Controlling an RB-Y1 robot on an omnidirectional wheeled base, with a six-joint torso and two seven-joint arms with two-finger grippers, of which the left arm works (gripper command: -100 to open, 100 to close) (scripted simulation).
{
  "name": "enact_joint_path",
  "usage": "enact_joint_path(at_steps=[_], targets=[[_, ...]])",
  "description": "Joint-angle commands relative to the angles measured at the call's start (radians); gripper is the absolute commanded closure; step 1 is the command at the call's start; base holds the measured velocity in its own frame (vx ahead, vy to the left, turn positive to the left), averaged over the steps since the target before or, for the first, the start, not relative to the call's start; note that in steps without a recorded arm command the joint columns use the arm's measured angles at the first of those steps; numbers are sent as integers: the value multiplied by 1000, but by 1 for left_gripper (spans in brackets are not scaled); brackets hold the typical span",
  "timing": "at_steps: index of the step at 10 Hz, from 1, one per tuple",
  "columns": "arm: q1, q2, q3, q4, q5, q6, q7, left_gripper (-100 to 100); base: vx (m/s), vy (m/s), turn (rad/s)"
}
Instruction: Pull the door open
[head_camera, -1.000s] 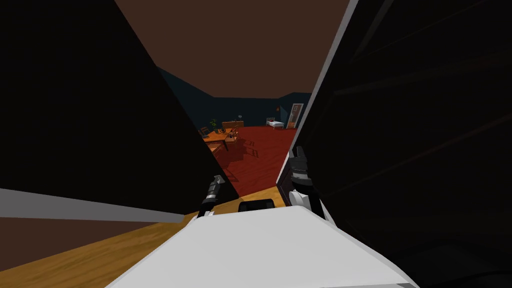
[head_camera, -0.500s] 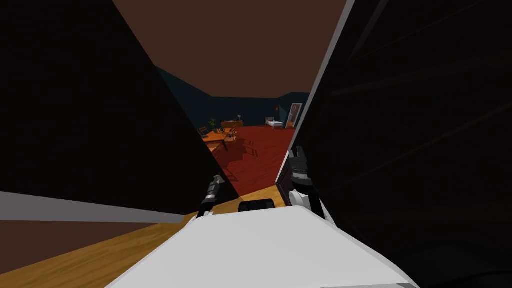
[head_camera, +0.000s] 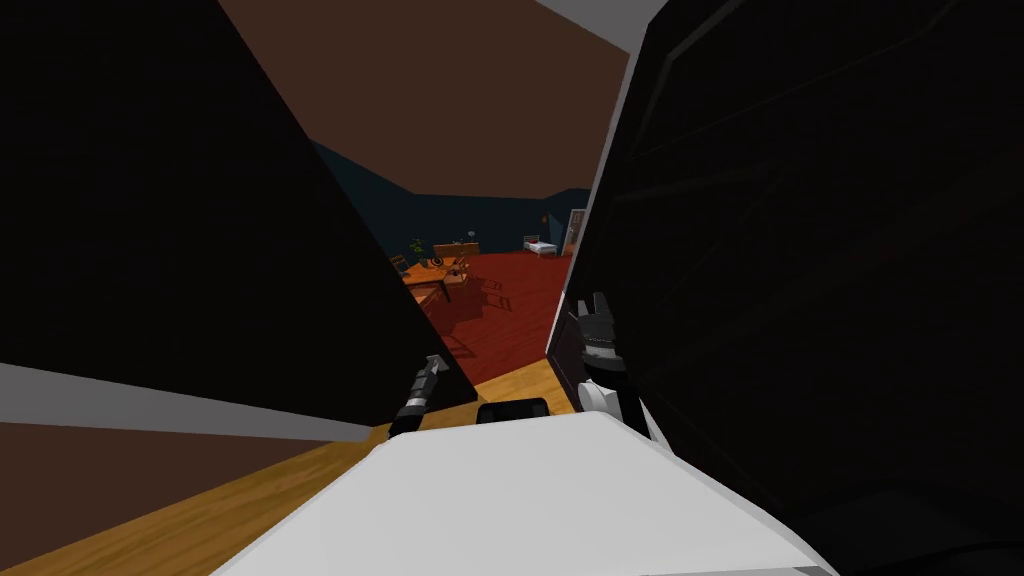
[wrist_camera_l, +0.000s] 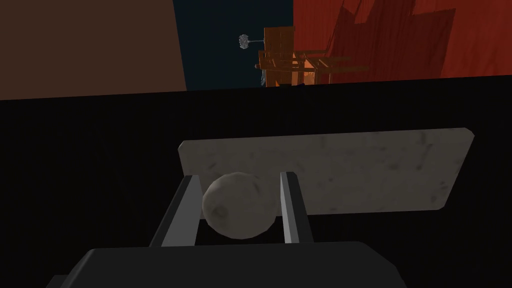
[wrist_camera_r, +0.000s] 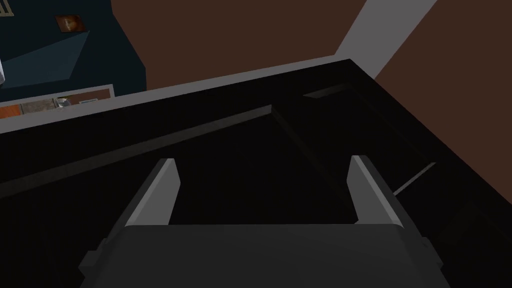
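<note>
A dark door (head_camera: 200, 250) fills the left of the head view, its lower corner reaching my left gripper (head_camera: 432, 362). The left wrist view shows a round, mottled grey knob (wrist_camera_l: 240, 210) on a grey plate (wrist_camera_l: 380, 170) fixed to that dark door (wrist_camera_l: 90, 165). My left gripper (wrist_camera_l: 240, 176) is shut on the knob, one finger pressing each side. My right gripper (head_camera: 597, 303) hangs open beside a dark panelled surface (head_camera: 820, 260) with a grey edge. In the right wrist view its fingers (wrist_camera_r: 167, 175) stand wide apart over that panelled surface (wrist_camera_r: 240, 165), holding nothing.
Between the two dark surfaces a gap opens onto a room with a red floor (head_camera: 510, 300), an orange table with chairs (head_camera: 435, 272) and a small bed (head_camera: 540, 246) at the far wall. A light wood floor (head_camera: 250, 490) lies under me.
The whole head view has shifted left a little. The panelled surface on the right now covers more of the gap. My left gripper stays shut on the knob and sits slightly lower.
</note>
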Motion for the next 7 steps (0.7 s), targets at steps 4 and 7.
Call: enact_joint_path(at_steps=[4,7], targets=[[42,29,-29,3,-18,-58,38,100,-177,32,-94],[87,59,-46,1,-32,-119,69,100,-210,69,-168]])
